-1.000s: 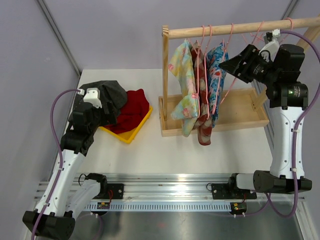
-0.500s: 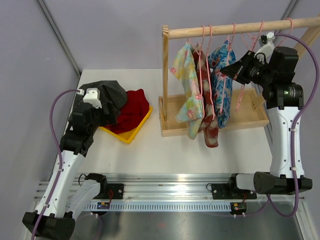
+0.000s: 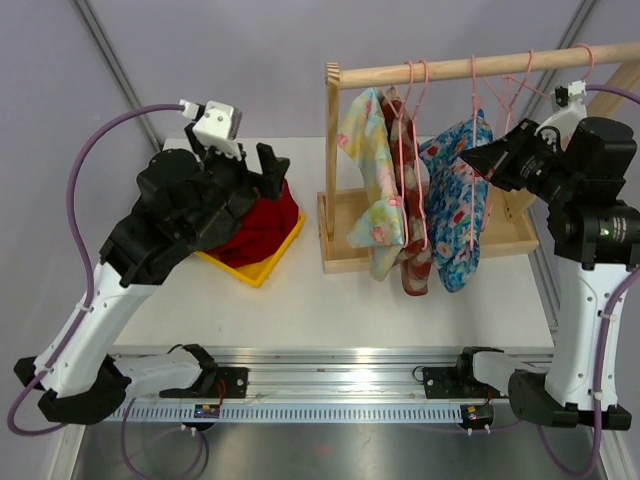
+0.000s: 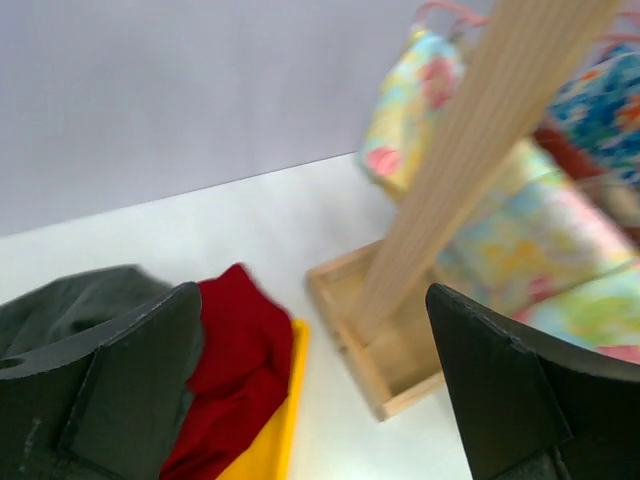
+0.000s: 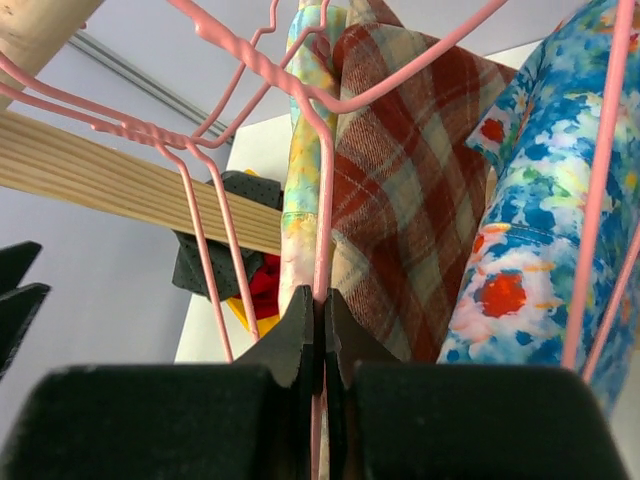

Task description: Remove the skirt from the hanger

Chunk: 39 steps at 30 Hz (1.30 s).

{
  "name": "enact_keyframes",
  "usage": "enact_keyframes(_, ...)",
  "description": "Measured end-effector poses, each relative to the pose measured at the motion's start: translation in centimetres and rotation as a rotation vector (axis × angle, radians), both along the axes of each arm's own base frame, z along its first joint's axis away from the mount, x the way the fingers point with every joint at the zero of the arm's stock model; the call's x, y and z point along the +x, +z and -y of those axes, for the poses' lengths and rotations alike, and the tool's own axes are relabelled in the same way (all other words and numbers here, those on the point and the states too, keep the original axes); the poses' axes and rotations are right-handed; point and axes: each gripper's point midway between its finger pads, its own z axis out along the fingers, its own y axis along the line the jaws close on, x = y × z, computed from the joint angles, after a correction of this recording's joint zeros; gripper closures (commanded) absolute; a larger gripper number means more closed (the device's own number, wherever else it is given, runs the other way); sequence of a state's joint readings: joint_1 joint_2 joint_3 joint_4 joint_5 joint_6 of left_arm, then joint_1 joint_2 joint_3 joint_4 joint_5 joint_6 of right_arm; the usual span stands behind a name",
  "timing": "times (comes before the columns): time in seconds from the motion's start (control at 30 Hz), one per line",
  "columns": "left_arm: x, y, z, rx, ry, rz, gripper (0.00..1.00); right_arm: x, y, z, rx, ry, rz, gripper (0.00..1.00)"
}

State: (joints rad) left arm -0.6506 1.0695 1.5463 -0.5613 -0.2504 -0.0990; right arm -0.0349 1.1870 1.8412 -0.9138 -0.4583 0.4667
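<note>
Pink wire hanger (image 5: 322,230) is pinched in the right gripper (image 5: 321,305), fingers pressed tight on one thin strand, hook over the rail (image 3: 450,67). Versus a second ago the gripper has slid right along the rail and dragged hanger and skirt (image 3: 462,215) with it, so the skirt now hangs a little further right, still touching the plaid piece, its hem over the right half of the rack base (image 3: 505,222). The left arm was low over the grey cloth (image 4: 60,310) by the table's left edge; it is now raised, and the left gripper (image 3: 272,170) sits above the tray (image 3: 262,270), aimed at the rack post (image 3: 331,150). Its fingers are spread and hold nothing. Skirt is blue floral cotton with red blotches, soft and bunched. Rail is round and post flat, both pale wood with visible grain; the base is a shallow wooden box. The pastel floral piece (image 3: 370,150) and the red plaid piece (image 3: 412,265) hang touching each other just by the post, on more pink hangers. Tray is yellow plastic, set crooked near the back-left of the white table (image 3: 350,310), with red cloth (image 3: 265,225) heaped in it; the left arm hides most of the grey cloth from above. Spare hanger wires cross in front of the right wrist camera.
</note>
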Motion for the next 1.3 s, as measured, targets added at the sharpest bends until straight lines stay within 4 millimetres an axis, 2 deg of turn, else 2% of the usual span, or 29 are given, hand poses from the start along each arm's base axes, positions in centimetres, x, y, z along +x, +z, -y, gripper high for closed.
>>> enact_keyframes(0.07,-1.0,2.4,2.8,-0.017,-0.077,0.027,0.01,-1.6,0.3,0.1,-0.002,-0.013,0.008,1.0)
enact_keyframes(0.17,-2.8,4.0,5.8,-0.045,-0.183,0.043,0.01,-3.7,0.6,0.1,-0.002,-0.014,0.013,1.0)
enact_keyframes(0.3,-6.3,4.4,9.2,-0.07,-0.35,0.04,0.01,-6.6,0.9,0.0,-0.003,-0.013,0.017,1.0)
enact_keyframes(0.37,-8.7,4.4,11.4,-0.08,-0.464,0.038,0.01,-7.6,1.1,-0.1,-0.003,-0.012,0.023,1.0)
enact_keyframes(0.47,-12.2,4.1,14.2,-0.084,-0.604,0.032,0.01,-8.4,1.0,-0.3,0.0,-0.002,0.02,1.0)
enact_keyframes(0.57,-13.7,3.8,16.1,-0.082,-0.674,0.027,0.01,-8.5,1.1,-0.6,0.01,0.014,0.02,1.0)
enact_keyframes(0.8,-14.0,1.0,18.1,-0.034,-0.703,-0.008,0.01,-7.0,1.8,-1.0,0.046,0.03,0.047,1.0)
enact_keyframes(0.93,-14.3,-0.7,18.9,-0.014,-0.72,-0.023,0.01,-5.1,3.4,-1.0,0.063,0.029,0.1,1.0)
enact_keyframes(1.07,-14.6,-2.4,19.5,0.01,-0.733,-0.043,0.01,-3.4,6.0,-1.0,0.068,0.032,0.191,1.0)
enact_keyframes(1.17,-14.8,-3.6,19.8,0.03,-0.738,-0.059,0.01,-3.2,7.8,-1.0,0.07,0.032,0.252,1.0)
enact_keyframes(1.3,-14.9,-3.9,19.9,0.033,-0.743,-0.062,0.01,-3.7,8.3,-1.1,0.088,0.032,0.262,1.0)
